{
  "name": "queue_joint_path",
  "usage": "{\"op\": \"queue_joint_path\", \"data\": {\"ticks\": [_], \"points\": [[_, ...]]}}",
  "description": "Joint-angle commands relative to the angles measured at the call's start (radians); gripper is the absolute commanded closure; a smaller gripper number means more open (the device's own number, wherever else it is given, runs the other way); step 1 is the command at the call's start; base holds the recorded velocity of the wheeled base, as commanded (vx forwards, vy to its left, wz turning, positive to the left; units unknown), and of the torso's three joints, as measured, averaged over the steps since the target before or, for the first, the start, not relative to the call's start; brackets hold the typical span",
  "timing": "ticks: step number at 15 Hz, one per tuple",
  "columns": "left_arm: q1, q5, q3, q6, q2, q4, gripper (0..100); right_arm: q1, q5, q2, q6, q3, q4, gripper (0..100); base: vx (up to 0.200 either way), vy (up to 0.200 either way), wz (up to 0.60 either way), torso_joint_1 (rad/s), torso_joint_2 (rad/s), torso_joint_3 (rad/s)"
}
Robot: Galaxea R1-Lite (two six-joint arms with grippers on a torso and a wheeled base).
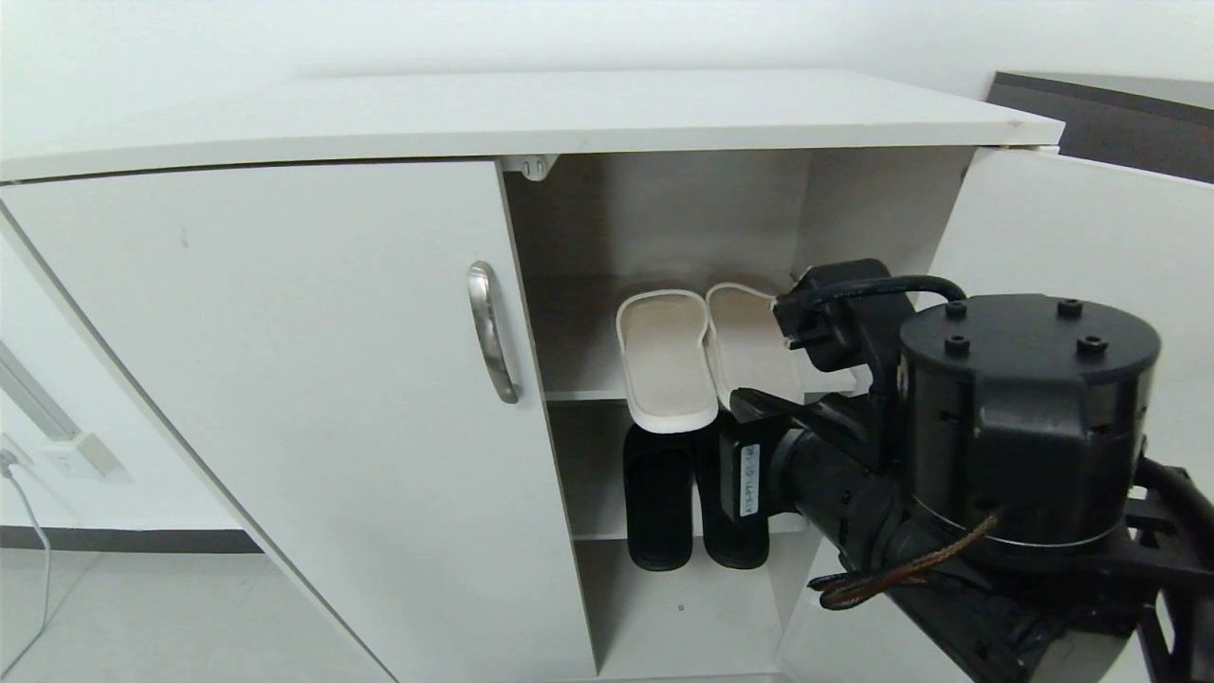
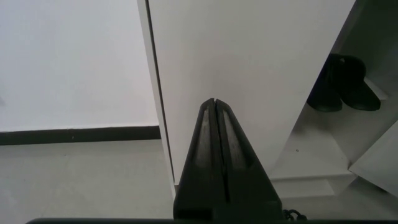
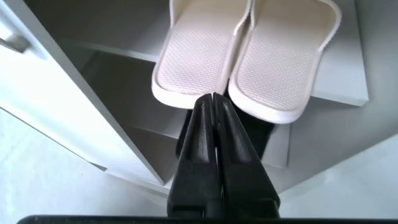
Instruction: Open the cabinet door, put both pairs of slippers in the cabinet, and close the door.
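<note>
The white cabinet [image 1: 531, 114] has its right door [image 1: 1072, 228] swung open and its left door [image 1: 285, 398] closed. A white pair of slippers [image 1: 702, 356] lies on the upper shelf, heels sticking out over the shelf edge. A black pair of slippers [image 1: 688, 507] sits on the shelf below. My right gripper [image 3: 213, 96] is shut and holds nothing. Its tips are at the heels of the white pair of slippers [image 3: 242, 56], right where the two meet. My left gripper [image 2: 214, 101] is shut and empty, low in front of the closed left door [image 2: 249, 56]. The black pair of slippers [image 2: 345, 87] shows beyond it.
The left door carries a metal handle [image 1: 491, 332]. A wall socket [image 1: 71, 455] with a cable sits on the wall left of the cabinet. Grey floor [image 2: 81, 180] lies open in front of and to the left of the cabinet.
</note>
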Motion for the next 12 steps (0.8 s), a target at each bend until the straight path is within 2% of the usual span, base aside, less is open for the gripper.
{"op": "queue_joint_path", "data": {"ticks": [1,12], "points": [[0.0,0.0,0.0,-0.001,0.001,0.0,100,-0.009,0.001,0.006,0.0,0.008,0.0,100,0.0,0.0,0.0,0.0,0.0,0.0],[0.0,-0.001,0.0,0.0,0.001,0.001,100,-0.027,0.027,0.027,0.014,0.051,-0.001,100,0.0,0.0,0.0,0.0,0.0,0.0]]}}
